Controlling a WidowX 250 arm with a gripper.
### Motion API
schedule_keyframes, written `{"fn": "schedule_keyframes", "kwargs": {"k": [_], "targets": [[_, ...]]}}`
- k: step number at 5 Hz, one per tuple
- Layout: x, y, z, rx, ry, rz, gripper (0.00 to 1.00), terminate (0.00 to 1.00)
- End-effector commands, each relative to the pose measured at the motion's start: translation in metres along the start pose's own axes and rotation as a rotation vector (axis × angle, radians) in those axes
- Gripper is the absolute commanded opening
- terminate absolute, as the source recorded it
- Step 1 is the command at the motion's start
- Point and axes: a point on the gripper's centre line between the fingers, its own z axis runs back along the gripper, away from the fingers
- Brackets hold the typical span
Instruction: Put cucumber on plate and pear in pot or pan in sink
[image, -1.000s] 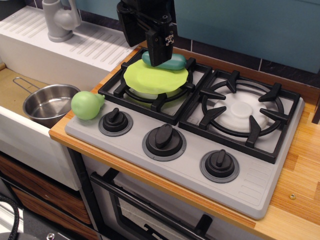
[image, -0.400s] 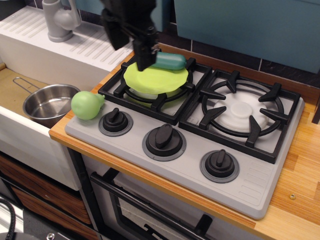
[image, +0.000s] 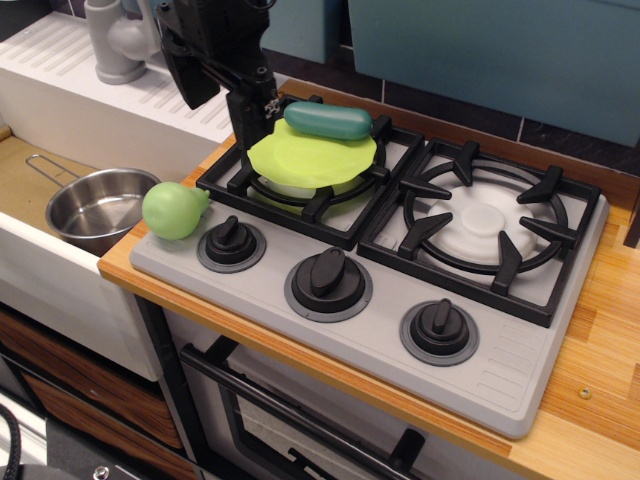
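The dark teal cucumber (image: 328, 121) lies on the back rim of the lime-green plate (image: 310, 157), which rests on the left burner grate. The light green pear (image: 173, 210) sits on the stove's front left corner, beside the leftmost knob. The steel pot (image: 98, 207) stands in the sink (image: 30, 180), just left of the pear. My gripper (image: 222, 118) hangs above the stove's back left corner, left of the cucumber and apart from it. Its fingers look spread, and it holds nothing.
The grey faucet (image: 118, 40) and the ribbed drainboard (image: 150, 95) are behind the gripper. The right burner grate (image: 485, 225) is bare. Three knobs (image: 328, 280) line the stove's front. A wooden counter (image: 600, 360) runs along the right.
My gripper has moved left and a little back, away from the cucumber. The cucumber stays on the plate's rim. The pear and the pot have not moved.
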Motion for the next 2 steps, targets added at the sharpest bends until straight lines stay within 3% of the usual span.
{"fn": "schedule_keyframes", "kwargs": {"k": [1,2], "targets": [[-0.013,0.025,0.003,0.031,-0.039,0.052,1.00,0.00],[-0.023,0.029,-0.010,0.034,-0.054,0.062,1.00,0.00]]}}
